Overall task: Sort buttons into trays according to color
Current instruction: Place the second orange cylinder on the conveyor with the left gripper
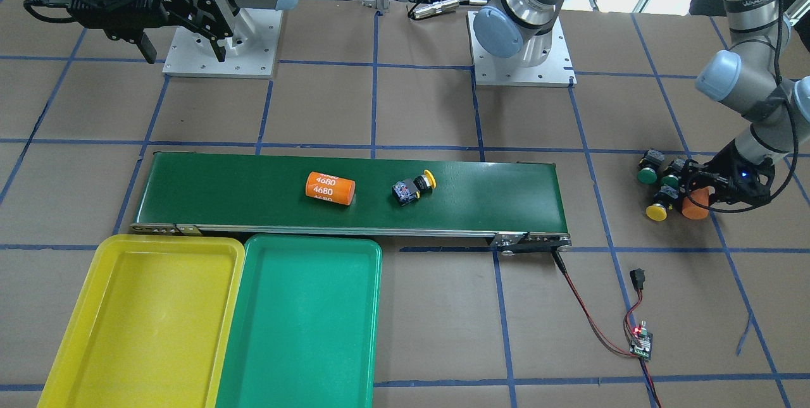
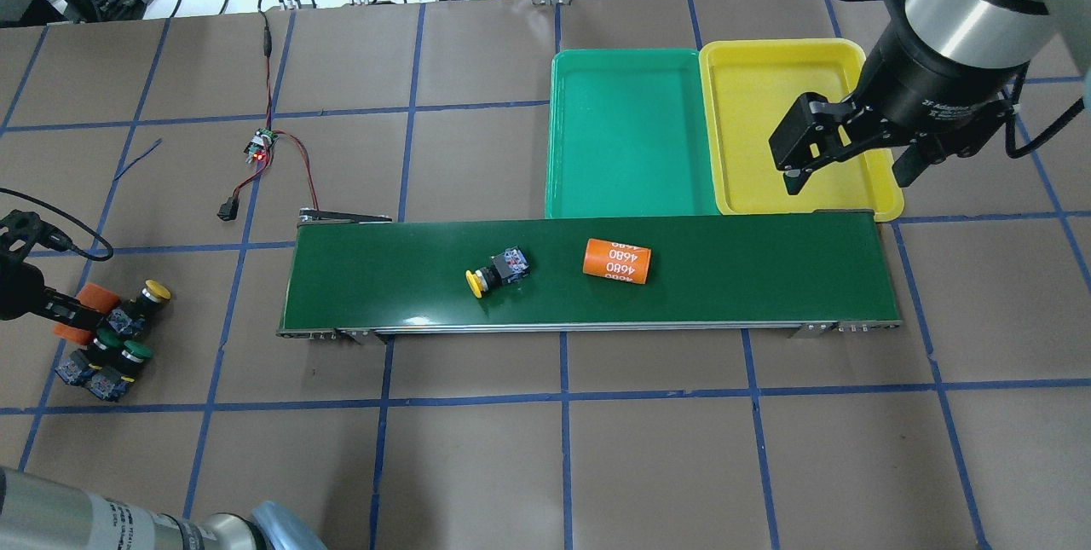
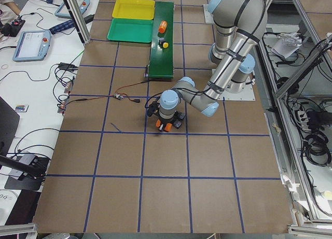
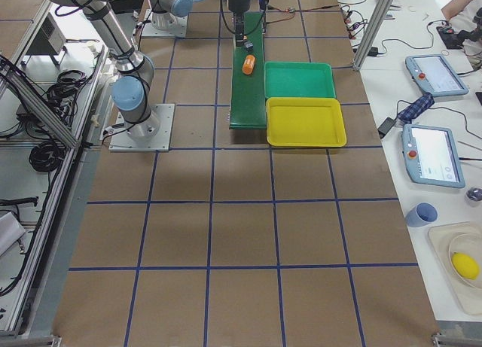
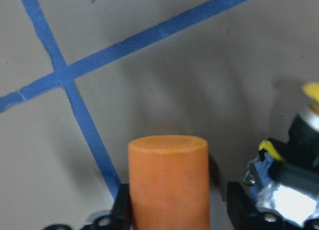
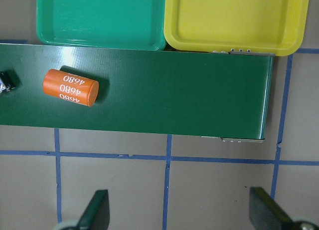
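Catches the sort at its opening step, with no button yet in the shallow yellow plastic tray (image 1: 95, 307) or the shallow green plastic tray (image 1: 304, 326) beside it. Finds one yellow-capped push-button on a black blocky body (image 1: 414, 188) lying on its side near the middle of the long dark-green conveyor belt (image 1: 493, 193), near an orange cylinder marked "4680" (image 1: 330, 188). Shows a green-capped push-button (image 2: 106, 337), another green-capped push-button (image 2: 135, 351) and a second yellow-capped push-button (image 2: 156, 290) bunched on the brown tabletop (image 1: 411, 111), off the belt's end away from the trays. Places the left claw (image 1: 699, 199) low at that bunch, astride a plain orange cylinder (image 5: 168, 180); cannot tell whether clenched on it or merely set around it. Has the right claw (image 2: 848, 179) hanging released and empty near the tray end of the belt, fingers wide apart in the wrist view. Reads, on this layout, as the feeding stage: stock at one end, picking due at the other. Calls next for the left claw to carry the plain orange cylinder to the belt, leaving the marked cylinder alone. Risks a slip on the rounded side.
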You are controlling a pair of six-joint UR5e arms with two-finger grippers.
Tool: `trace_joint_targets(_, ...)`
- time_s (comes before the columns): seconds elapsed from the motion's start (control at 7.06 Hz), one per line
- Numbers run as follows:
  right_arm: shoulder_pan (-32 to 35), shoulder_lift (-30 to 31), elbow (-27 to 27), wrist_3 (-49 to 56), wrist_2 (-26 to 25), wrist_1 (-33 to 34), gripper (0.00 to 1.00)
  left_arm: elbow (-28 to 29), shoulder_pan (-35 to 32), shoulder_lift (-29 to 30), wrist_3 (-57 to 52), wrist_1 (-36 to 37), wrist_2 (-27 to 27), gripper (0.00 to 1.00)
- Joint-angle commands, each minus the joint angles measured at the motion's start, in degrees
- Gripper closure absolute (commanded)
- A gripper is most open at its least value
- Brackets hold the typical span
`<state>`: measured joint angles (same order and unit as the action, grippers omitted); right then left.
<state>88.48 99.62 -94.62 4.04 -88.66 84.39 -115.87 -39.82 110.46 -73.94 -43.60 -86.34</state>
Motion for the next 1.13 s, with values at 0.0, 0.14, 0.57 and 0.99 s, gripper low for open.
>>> trace_joint_targets(0.0, 0.0, -1.4, 0.0, 0.1, 0.3, 0.2, 0.0, 5.6, -3.2, -2.3, 0.0, -8.1, 0.2, 0.92)
trace_joint_targets(0.14, -0.1, -2.3, -0.1, 0.1, -0.5, -0.3, 0.0, 13.0, -8.3, -3.8, 0.0, -21.8, 0.1, 0.92)
trace_joint_targets(0.57, 0.0, -2.5, -0.1, -0.7, -0.6, -0.1, 0.0, 13.1, -29.8, -7.4, -0.3, -28.2, -0.2, 0.91)
trace_joint_targets(0.99, -0.1, -6.5, 0.0, -1.8, -0.8, 0.9, 0.0, 10.4, -50.0, -8.2, 0.8, -26.5, -2.3, 0.91)
